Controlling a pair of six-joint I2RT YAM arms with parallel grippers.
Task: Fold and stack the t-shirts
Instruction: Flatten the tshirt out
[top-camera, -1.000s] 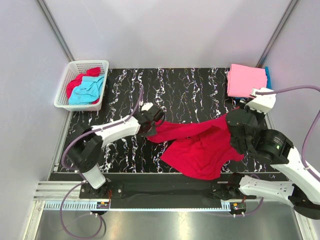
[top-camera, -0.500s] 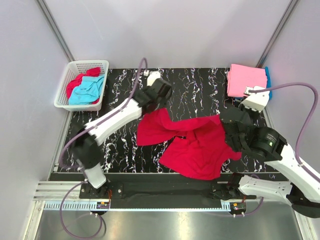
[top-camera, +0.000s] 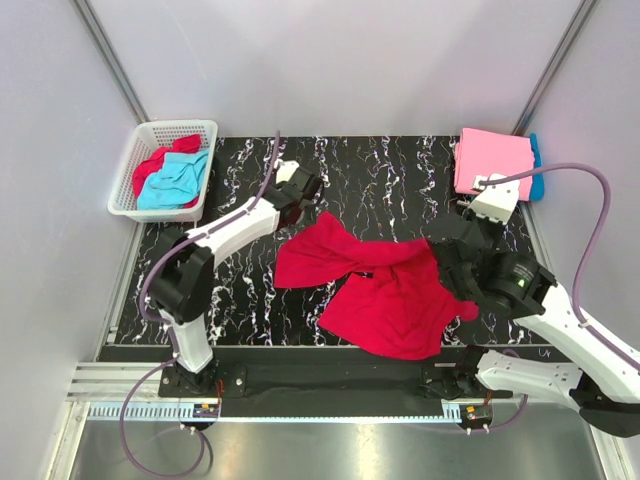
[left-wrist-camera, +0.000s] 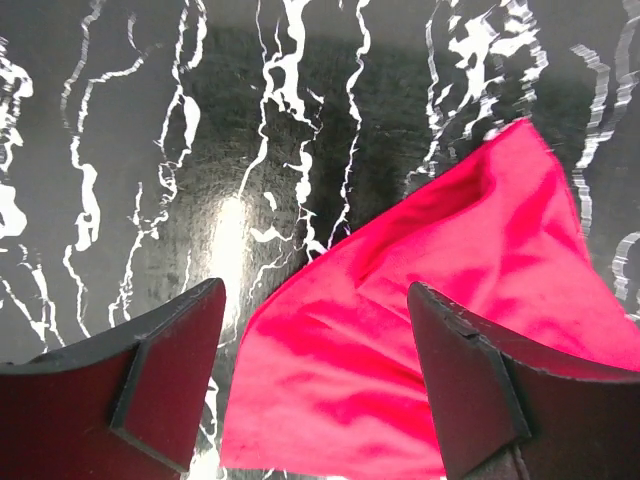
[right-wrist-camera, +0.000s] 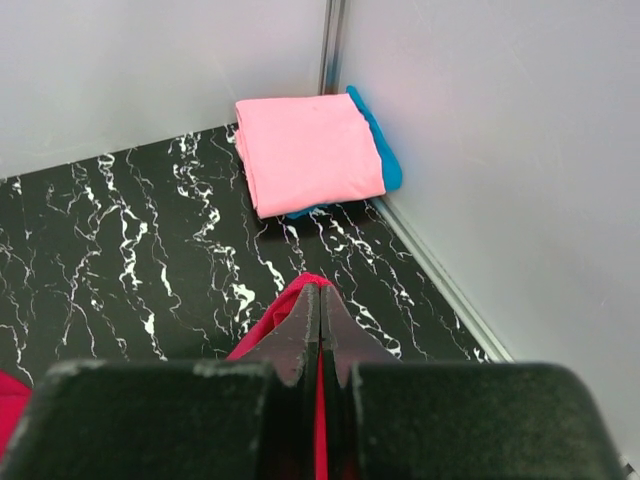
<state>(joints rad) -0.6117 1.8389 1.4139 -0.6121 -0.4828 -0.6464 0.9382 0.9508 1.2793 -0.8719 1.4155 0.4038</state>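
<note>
Black, white-veined table (top-camera: 380, 170) bears a crumpled crimson t-shirt (top-camera: 385, 300) at centre, seemingly limp, light cloth best pinched at corners; right gripper (right-wrist-camera: 320, 300) is clamped on its right edge, left gripper (left-wrist-camera: 315, 300) hangs wide apart, empty, above its far-left corner.

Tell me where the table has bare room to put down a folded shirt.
Free: the far strip of table between basket and pink t-shirt; the near-left patch between left arm and crimson t-shirt. Crowded: centre and near right, under that t-shirt and the right gripper.
</note>
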